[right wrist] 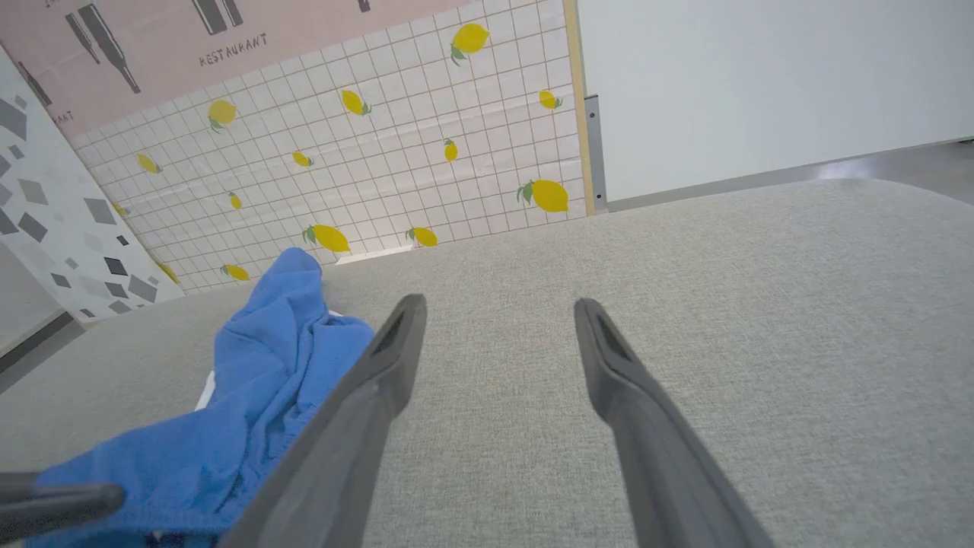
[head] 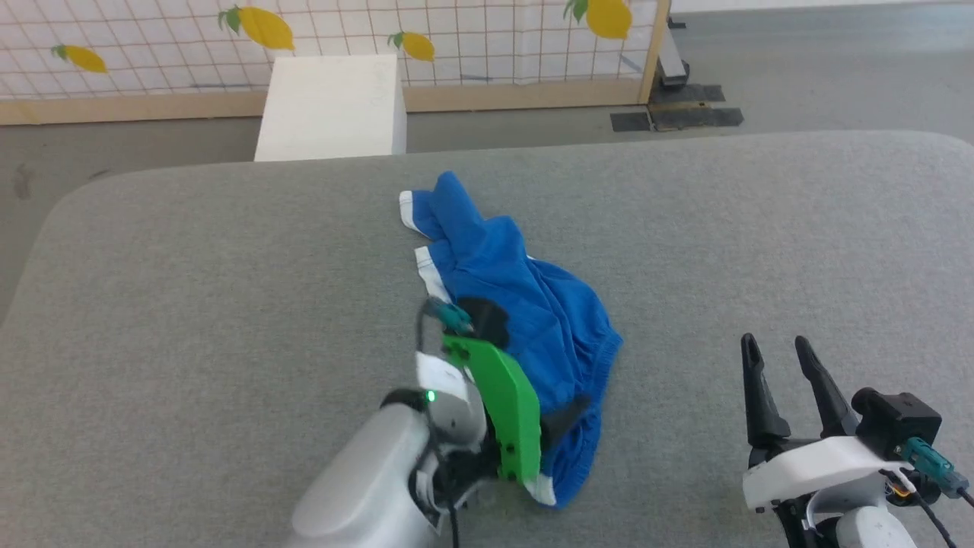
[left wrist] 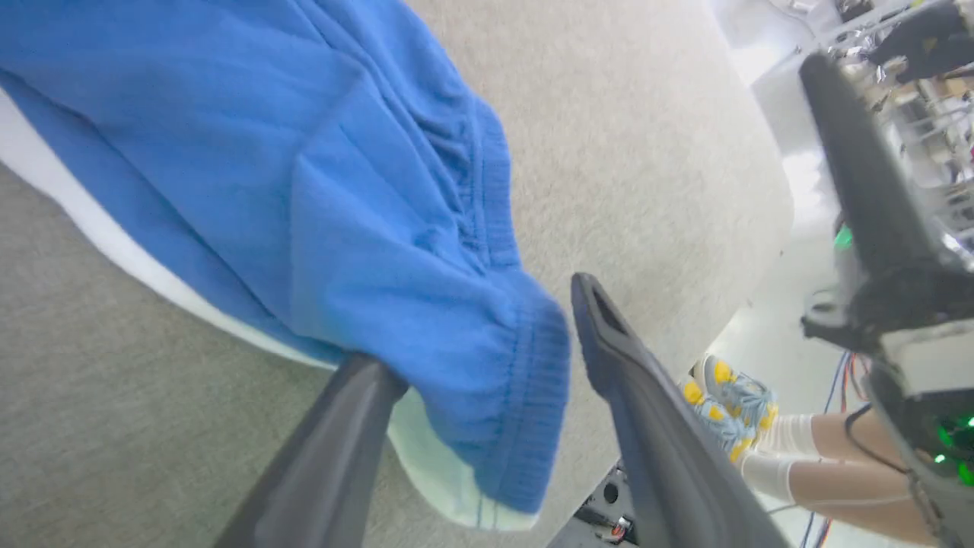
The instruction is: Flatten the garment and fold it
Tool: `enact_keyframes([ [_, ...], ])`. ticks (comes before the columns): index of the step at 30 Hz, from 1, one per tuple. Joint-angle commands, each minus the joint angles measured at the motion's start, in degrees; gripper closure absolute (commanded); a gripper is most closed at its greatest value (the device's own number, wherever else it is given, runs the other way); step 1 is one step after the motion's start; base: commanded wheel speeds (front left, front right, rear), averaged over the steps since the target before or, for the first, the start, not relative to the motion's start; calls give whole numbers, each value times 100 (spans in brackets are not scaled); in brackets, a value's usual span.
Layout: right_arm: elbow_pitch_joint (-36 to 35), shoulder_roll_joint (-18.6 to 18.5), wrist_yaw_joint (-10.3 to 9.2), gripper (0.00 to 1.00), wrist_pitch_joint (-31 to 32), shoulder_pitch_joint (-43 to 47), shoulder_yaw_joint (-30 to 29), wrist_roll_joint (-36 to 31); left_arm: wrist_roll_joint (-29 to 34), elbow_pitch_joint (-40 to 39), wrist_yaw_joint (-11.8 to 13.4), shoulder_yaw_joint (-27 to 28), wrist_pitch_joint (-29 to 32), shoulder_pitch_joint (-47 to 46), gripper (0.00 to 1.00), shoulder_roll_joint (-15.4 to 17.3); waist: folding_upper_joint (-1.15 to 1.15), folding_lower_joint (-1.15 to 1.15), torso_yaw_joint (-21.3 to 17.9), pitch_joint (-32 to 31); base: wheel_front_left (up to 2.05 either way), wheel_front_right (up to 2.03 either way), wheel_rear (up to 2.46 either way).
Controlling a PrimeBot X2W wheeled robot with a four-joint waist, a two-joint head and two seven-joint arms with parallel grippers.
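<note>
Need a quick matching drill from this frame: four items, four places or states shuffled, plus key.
1. shorts
2. left gripper
3. right gripper
4. white box

A. open over bare table, apart from the fabric
B. beyond the table's far edge
C. crumpled mid-table
D. open, fingers either side of blue fabric

Pairs: 1-C, 2-D, 3-A, 4-B

Left arm (head: pixel 365 487): pale grey forearm, green plate (head: pixel 506 411) with screw holes, green LED (head: pixel 431 396), teal plug (head: pixel 450 316). Right gripper (head: pixel 775 341): two long dark fingers (head: pixel 757 396), white mount (head: pixel 822 466), black block (head: pixel 898 422), black cable (head: pixel 932 517).
</note>
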Motion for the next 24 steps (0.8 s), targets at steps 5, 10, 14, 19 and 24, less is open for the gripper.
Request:
enact_keyframes([
  [5,66,2,-9,0,-42,203,-55,50,-301,-1278,301,1114,-1115,186,0,196,0,0,295,-301,0,0,0],
  [10,68,2,-9,0,-44,238,-26,56,597,-1554,532,1748,-2719,523,0,804,0,0,335,-358,0,0,0],
  [14,45,2,-9,0,-44,262,-6,39,1310,-1469,511,1939,-4221,1018,0,1104,0,0,330,-367,0,0,0],
  [19,48,2,-9,0,135,330,-26,-17,1871,-1198,675,1981,-4744,1622,0,1166,0,0,330,-348,0,0,0],
  [24,127,2,-9,0,872,285,-54,38,2298,-1358,786,2183,-4792,1997,0,981,0,0,370,-280,0,0,0],
])
